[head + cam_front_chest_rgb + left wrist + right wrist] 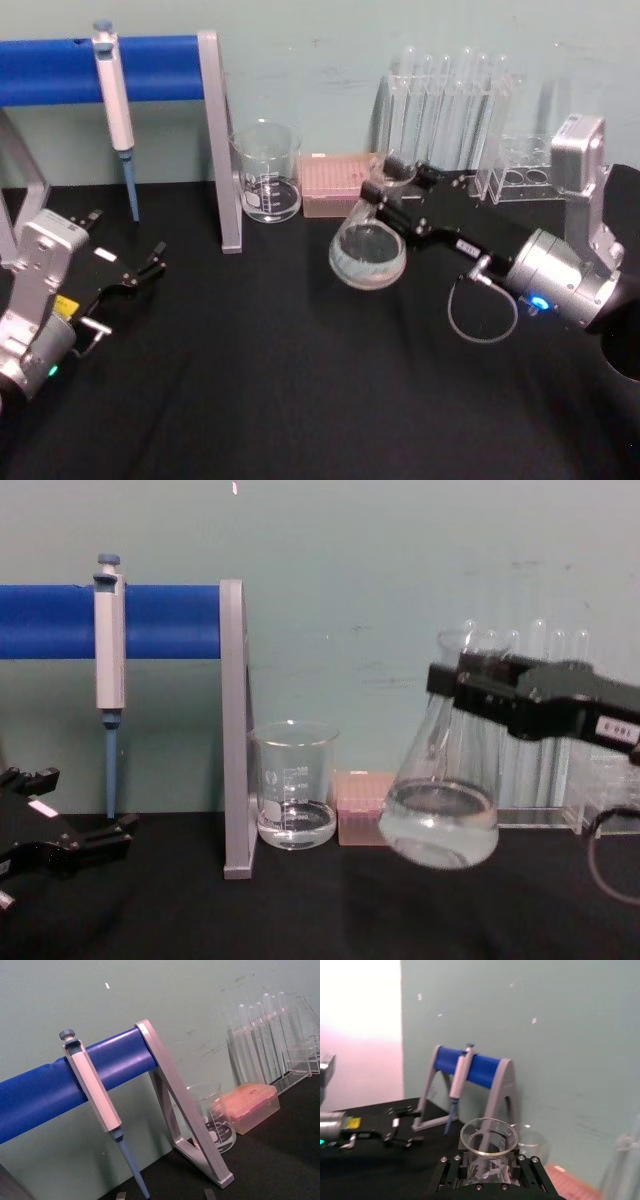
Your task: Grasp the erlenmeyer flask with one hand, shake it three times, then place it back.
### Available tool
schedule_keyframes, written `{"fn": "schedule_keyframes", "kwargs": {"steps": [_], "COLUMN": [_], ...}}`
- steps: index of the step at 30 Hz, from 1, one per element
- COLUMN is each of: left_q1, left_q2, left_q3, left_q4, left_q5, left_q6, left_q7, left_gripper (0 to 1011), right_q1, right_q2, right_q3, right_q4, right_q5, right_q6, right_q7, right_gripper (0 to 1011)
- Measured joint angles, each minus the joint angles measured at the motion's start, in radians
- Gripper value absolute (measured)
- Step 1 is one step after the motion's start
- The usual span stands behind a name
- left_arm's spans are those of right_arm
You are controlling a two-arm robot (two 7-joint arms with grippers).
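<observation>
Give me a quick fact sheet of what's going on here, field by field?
Holding arm: right gripper, shut on the neck of the erlenmeyer flask
Flask state: tilted, raised off the black table, clear liquid inside
Other arm: left gripper, open, low at the table's left side
Behind: beaker, pink box, test tubes
Left rear: pipette hanging on blue stand

Setting: laboratory bench.
Evidence: pipette (117,110) hung on blue-barred stand (150,65); graduated glass beaker (268,170); erlenmeyer flask (440,820) holding clear liquid; racked test tubes (450,95); pink box (335,185), probably pipette tips; black table cover (300,380); pale green wall (400,560).
</observation>
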Motion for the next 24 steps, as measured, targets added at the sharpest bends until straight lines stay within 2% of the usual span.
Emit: {"fn": "schedule_keyframes", "kwargs": {"steps": [7, 11, 17, 24], "left_q1": [0.0, 0.0, 0.0, 0.0], "left_q2": [0.0, 0.0, 0.0, 0.0], "left_q3": [0.0, 0.0, 0.0, 0.0], "left_q4": [0.0, 0.0, 0.0, 0.0], "left_q5": [0.0, 0.0, 0.0, 0.0], "left_q6": [0.0, 0.0, 0.0, 0.0], "left_q7": [0.0, 0.0, 0.0, 0.0], "left_gripper": [1001, 1001, 1001, 1001], "right_q1": [-0.045, -0.06, -0.071, -0.066], "right_q2": [-0.006, -0.006, -0.015, -0.029], "right_q3": [0.053, 0.07, 0.088, 0.09], "right_q4": [-0.083, -0.106, -0.118, -0.107], "right_q5": [-0.053, -0.079, -0.093, -0.093], "right_q6": [0.03, 0.046, 0.056, 0.056], "right_q7": [-0.126, -0.162, -0.171, -0.136], "right_gripper": [449, 449, 449, 449]}}
